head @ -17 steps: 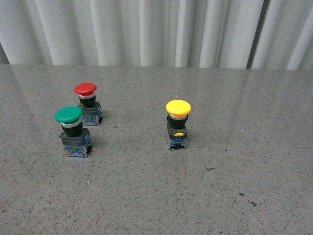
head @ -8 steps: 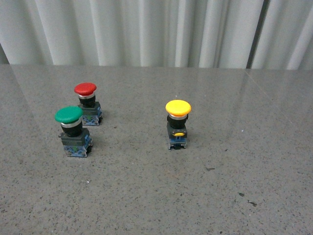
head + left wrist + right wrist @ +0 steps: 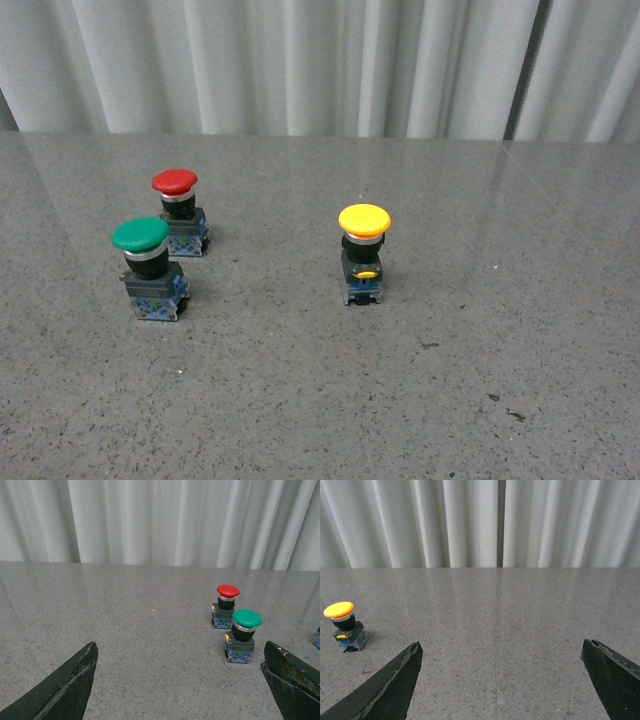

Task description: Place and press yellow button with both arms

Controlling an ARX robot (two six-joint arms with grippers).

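The yellow button [image 3: 364, 254] stands upright near the middle of the grey table, yellow cap up, black body on a blue base. In the right wrist view the yellow button [image 3: 344, 625] sits well off to one side of my right gripper [image 3: 501, 652], which is open with nothing between its dark fingers [image 3: 395, 685]. My left gripper [image 3: 181, 652] is open too, over bare table, with the green-capped button just inside one of its fingers [image 3: 292, 680]. Only a sliver of blue base shows at that view's edge. Neither arm appears in the front view.
A green-capped button [image 3: 150, 268] and a red-capped button [image 3: 180, 212] stand close together at the table's left. In the left wrist view, the green-capped button [image 3: 242, 635] and red-capped button [image 3: 226, 606] show. The grey speckled table [image 3: 400, 400] ends at pale curtains [image 3: 320, 60].
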